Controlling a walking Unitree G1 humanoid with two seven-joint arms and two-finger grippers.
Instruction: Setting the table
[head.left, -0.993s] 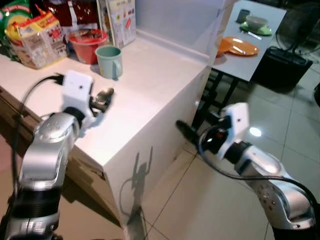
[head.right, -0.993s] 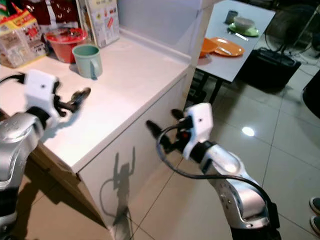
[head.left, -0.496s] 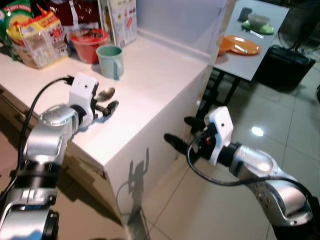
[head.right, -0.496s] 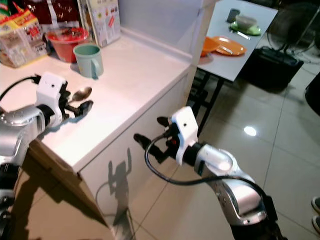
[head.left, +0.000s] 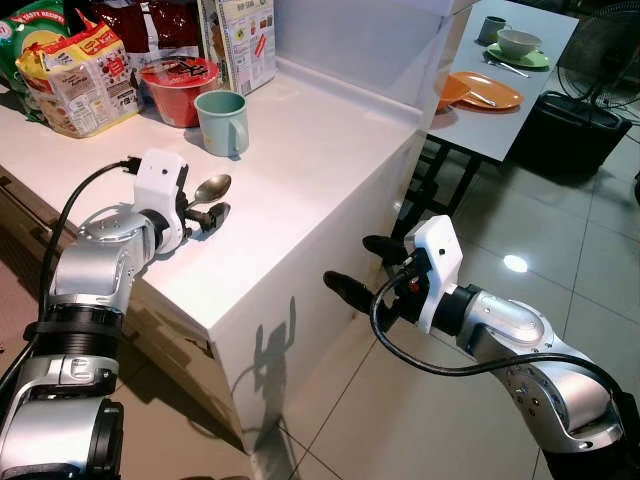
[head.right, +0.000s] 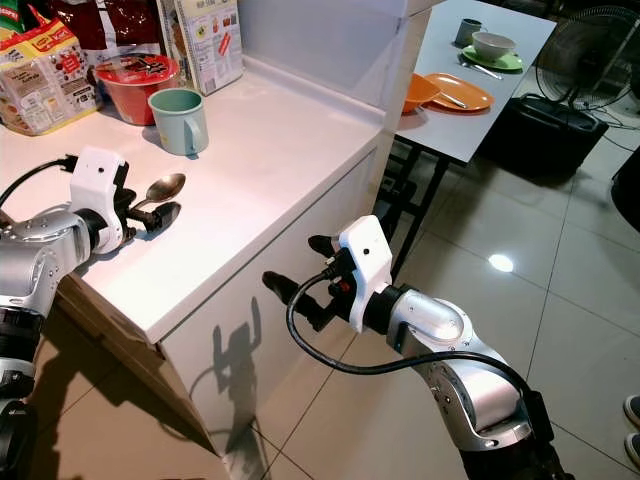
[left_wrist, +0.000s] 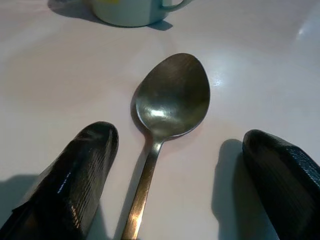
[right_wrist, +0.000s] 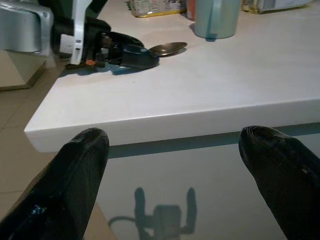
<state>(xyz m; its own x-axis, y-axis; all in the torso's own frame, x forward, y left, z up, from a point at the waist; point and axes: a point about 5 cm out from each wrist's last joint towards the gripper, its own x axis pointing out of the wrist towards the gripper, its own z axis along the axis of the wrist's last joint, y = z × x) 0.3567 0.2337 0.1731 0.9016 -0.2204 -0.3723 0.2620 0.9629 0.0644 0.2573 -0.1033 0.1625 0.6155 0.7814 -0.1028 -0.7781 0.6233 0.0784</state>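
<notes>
spoon (left_wrist: 170, 107) | dull metal, bowl up | flat on the white counter (head.left: 320, 150) | near the front edge

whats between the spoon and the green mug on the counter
Nothing: bare white counter separates the spoon from the green mug, as the left eye view shows. The left gripper has its open fingers astride the spoon's handle.

Spoon (left_wrist: 170, 102) handle cut off by edge

**Colours on and around the worktop**

The worktop (head.left: 320, 150) is plain white. The spoon (left_wrist: 170, 100) is dull silver-grey. At its 12 o'clock stands a pale green mug (head.left: 221, 122), then a red bowl (head.left: 176, 88). Both claws are black. Orange plates (head.left: 482, 92) sit on the far grey table (head.left: 520, 30).
</notes>
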